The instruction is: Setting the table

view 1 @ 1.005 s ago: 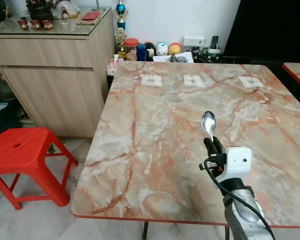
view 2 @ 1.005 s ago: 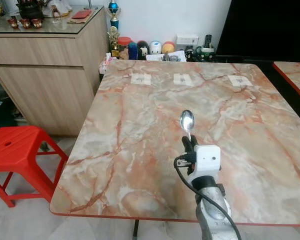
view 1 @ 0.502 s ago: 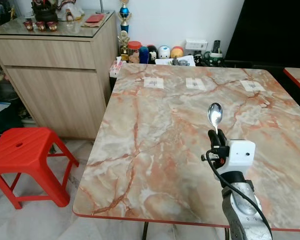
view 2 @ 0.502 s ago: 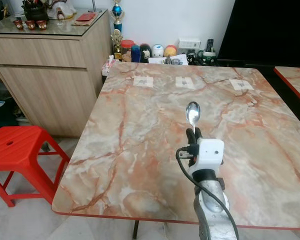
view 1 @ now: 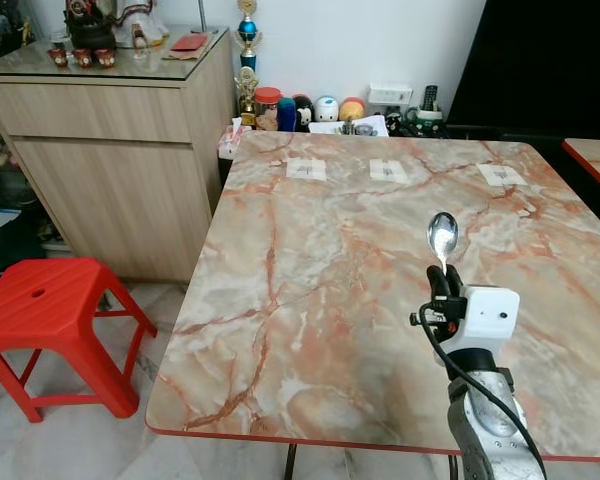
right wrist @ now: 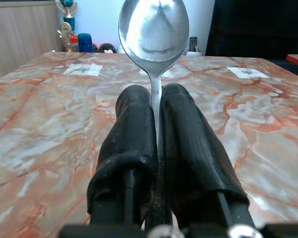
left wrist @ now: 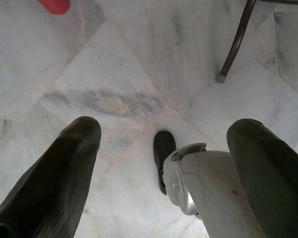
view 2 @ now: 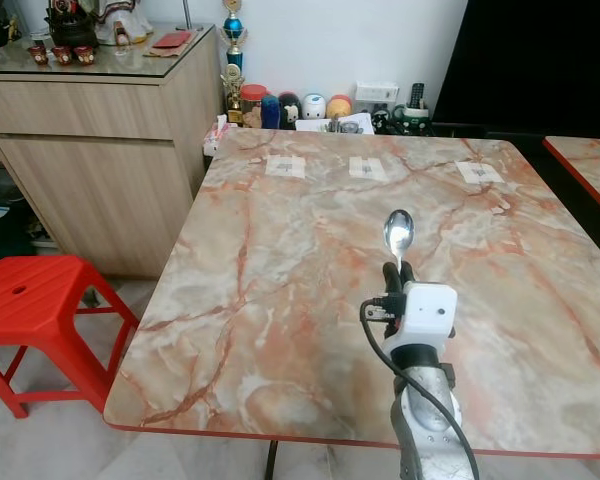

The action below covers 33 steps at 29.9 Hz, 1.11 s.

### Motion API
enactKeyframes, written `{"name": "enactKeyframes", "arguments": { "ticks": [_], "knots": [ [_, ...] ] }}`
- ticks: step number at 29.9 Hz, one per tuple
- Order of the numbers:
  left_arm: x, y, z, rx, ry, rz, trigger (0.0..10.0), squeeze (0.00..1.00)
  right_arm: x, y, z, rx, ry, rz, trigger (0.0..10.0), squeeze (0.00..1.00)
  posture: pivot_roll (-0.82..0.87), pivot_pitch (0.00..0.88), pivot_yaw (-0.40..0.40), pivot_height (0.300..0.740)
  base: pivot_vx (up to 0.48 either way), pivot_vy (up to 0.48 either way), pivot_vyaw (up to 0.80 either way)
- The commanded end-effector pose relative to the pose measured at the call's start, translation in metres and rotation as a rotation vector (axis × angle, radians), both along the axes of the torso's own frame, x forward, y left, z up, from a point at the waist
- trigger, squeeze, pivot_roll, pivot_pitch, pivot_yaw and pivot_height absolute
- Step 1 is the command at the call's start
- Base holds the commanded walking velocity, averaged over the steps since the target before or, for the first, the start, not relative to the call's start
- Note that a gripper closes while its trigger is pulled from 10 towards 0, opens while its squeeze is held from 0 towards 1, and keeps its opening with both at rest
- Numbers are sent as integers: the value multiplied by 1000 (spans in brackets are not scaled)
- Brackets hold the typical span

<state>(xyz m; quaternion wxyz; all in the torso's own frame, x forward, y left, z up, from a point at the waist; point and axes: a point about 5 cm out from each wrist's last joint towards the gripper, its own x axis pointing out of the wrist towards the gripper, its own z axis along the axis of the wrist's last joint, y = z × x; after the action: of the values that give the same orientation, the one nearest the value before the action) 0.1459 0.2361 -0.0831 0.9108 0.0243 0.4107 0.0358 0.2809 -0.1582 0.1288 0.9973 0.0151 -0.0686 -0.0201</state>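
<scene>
Spoon (view 1: pixel 442 237) is pinched by its handle between the two shut fingers of the right gripper (view 1: pixel 446 281), bowl up and pointing away from the robot, held above the marble table (view 1: pixel 310 280) toward its near-right part. It isn't touching the top.

Change over the last second: gripper and spoon sit further right and a bit further in over the table than before. The whole view has also shifted slightly, so part of that is head motion. My read: transport phase, arm carrying the spoon toward a place setting, nothing put down yet.

Left gripper (left wrist: pixel 161 163) hangs down by the robot's side, fingers spread wide with nothing between them, pale tiled floor (left wrist: pixel 114 59) beneath it.

Surface: glossy pink-orange veined marble with a red edge, three small paper labels (view 1: pixel 387 170) in a row near the far edge. No plates or cutlery on it.

Room: wooden sideboard (view 1: pixel 110 150) far left with ornaments on top, red plastic stool (view 1: pixel 50 320) left of the table, jars and figurines (view 1: pixel 310 105) against the far wall, second table's corner (view 1: pixel 592 155) at far right.
</scene>
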Motion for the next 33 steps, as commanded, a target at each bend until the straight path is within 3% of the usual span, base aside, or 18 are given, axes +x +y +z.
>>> {"name": "enactKeyframes", "arguments": {
  "ticks": [1,33],
  "knots": [
    [-6,-1,-3,2,27,-7,10000,0,-1,0,-1,-2,-4,-4,10000,0,10,0,-40,740,0,-285,0],
    [-13,-7,-6,-21,35,-10,10000,0,1,1,6,-11,-37,13,10000,0,-4,0,-47,740,0,-425,0]
  ]
}}
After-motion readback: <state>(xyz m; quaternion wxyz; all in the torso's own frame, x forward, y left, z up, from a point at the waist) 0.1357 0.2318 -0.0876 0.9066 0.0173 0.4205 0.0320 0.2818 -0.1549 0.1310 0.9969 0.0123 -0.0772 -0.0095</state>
